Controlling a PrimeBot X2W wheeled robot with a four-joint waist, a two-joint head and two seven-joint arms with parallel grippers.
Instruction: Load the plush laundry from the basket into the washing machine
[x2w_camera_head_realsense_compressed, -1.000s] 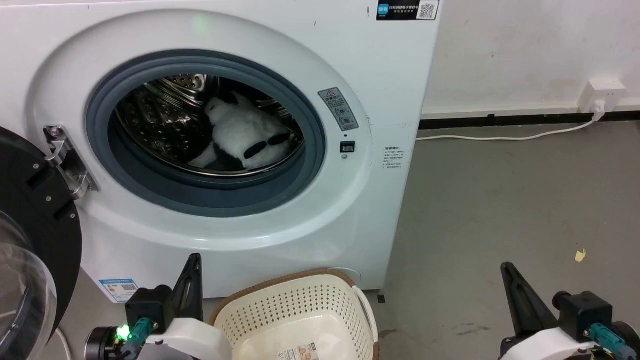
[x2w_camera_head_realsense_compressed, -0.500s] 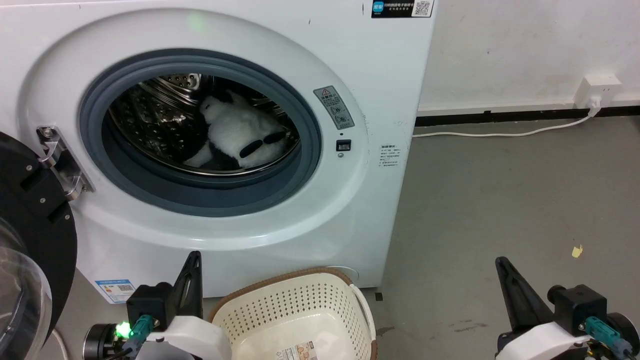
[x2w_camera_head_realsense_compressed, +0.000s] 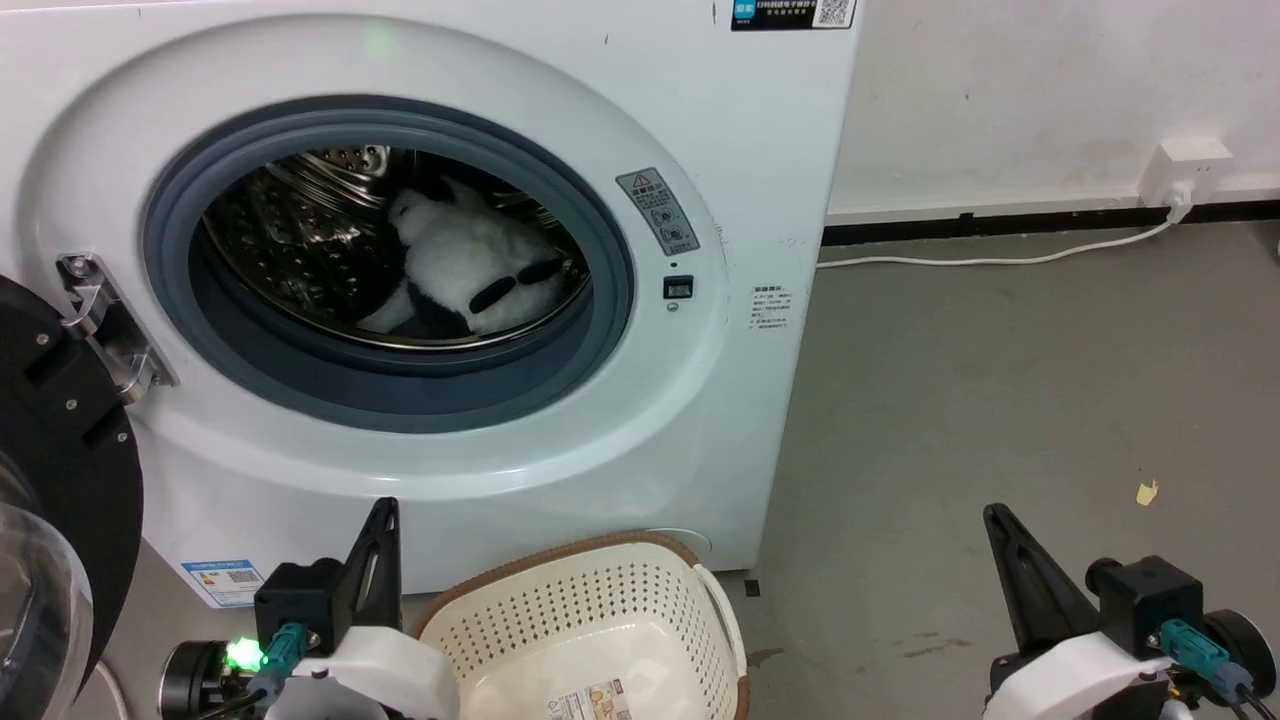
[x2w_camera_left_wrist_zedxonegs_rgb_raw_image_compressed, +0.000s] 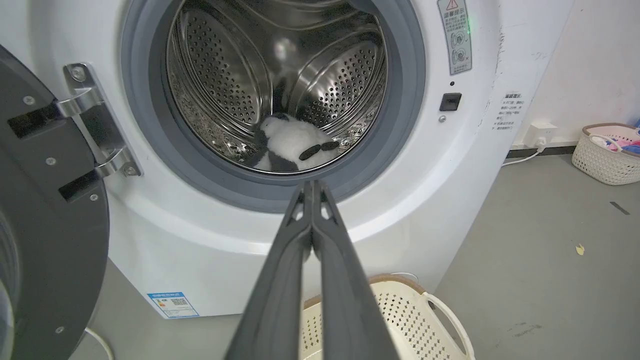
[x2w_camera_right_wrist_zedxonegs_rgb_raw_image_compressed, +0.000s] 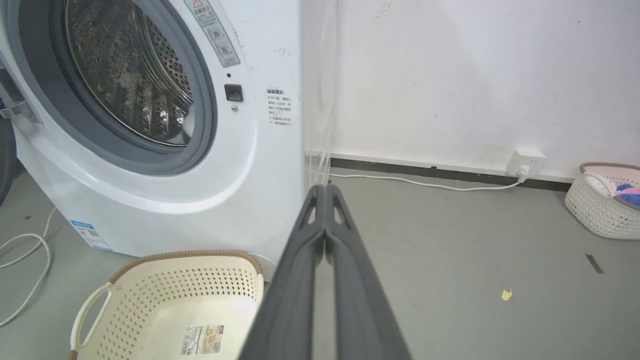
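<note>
**White plush in the drum, basket bare**

Fluffy and black-patched, the plush laundry (x2w_camera_head_realsense_compressed: 470, 265) rests on the lower curve of the steel drum (x2w_camera_left_wrist_zedxonegs_rgb_raw_image_compressed: 225, 75), well inside the grey gasket of the washing machine (x2w_camera_head_realsense_compressed: 560, 470). The basket (x2w_camera_head_realsense_compressed: 560, 548) stands on the floor just in front of the machine, holding nothing but its label sticker (x2w_camera_head_realsense_compressed: 590, 700). The left gripper (x2w_camera_head_realsense_compressed: 383, 515) and the right gripper (x2w_camera_head_realsense_compressed: 998, 520) sit low, one at the basket's left edge and the other well off to its right. Each has its two dark fingers pressed together on nothing, well apart from the toy.

Over the last second the whole head view has slid a little up and to the left, machine, wall socket (x2w_camera_head_realsense_compressed: 1185, 165) and floor alike. That is the camera turning, not the things moving. The toy lies in the same pose, and both grippers keep their low places.

By that reading the loading looks done. The black-rimmed door (x2w_camera_head_realsense_compressed: 60, 440) stands swung open at the left, and shutting it seems the only step that could remain.
</note>
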